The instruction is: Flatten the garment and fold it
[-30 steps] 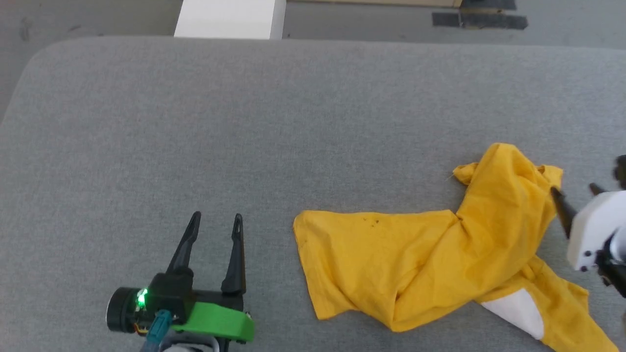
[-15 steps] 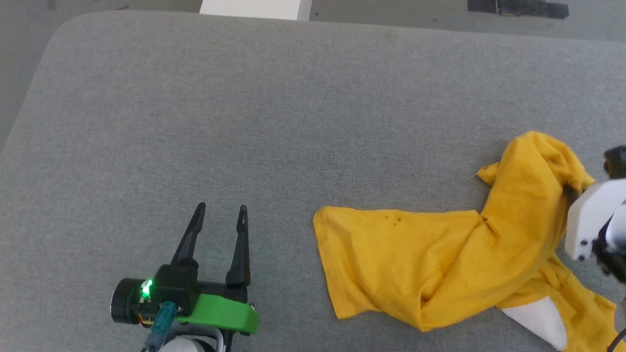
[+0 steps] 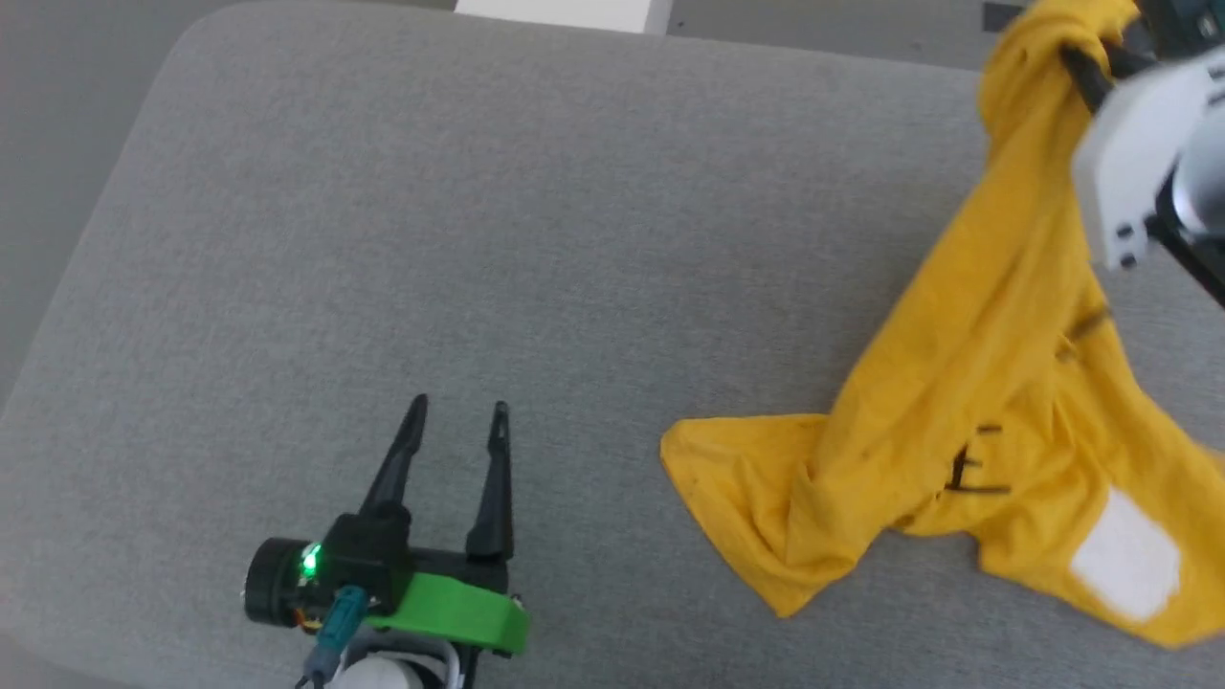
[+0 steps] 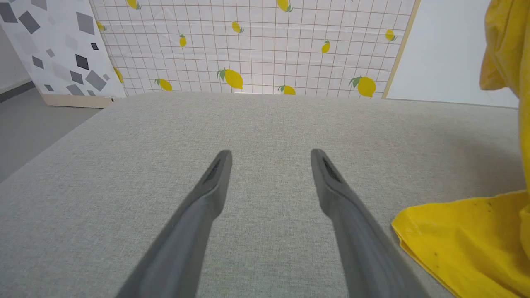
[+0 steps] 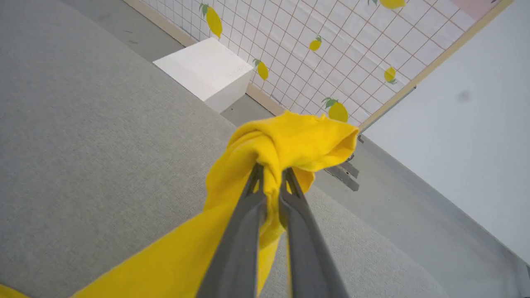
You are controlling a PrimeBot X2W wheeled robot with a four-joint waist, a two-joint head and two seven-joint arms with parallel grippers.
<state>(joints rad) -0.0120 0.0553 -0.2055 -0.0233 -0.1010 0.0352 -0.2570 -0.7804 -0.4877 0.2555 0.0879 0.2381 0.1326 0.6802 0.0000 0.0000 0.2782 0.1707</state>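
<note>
Status: early, prob. just the start of the flatten stage.

The right end effector point(image 5: 271, 171) has its fingers pressed together on a bunched bit of the garment point(image 3: 986, 383), pinching yellow cloth w/ a wad poking out past the tips. In the head view that pinch sits up at the far right, above the grey fabric-covered worktop point(image 3: 478, 191). The cloth hangs from it in a twisted band and runs down toward the near right, where the lower part lies rumpled on the surface. A white patch point(image 3: 1129, 555) and short dark stripes point(image 3: 976, 474) show on that lower part. Can't tell which bit of the shirt is pinched (hem, sleeve or collar).

The left end effector point(image 3: 459, 407) is at the near left, fingers spread wide, nothing btw them, low over the worktop; contact w/ the surface unclear. The garment's left corner lies to its right, near but apart.

Done: one grip, and that's it. Not done: the garment isn't flat anywhere and no fold is made. Left to do, as I read it:
- get a 2nd grip w/ the left end effector, prob. on that free corner
- open the cloth out and lay it smooth
- fold it
</note>
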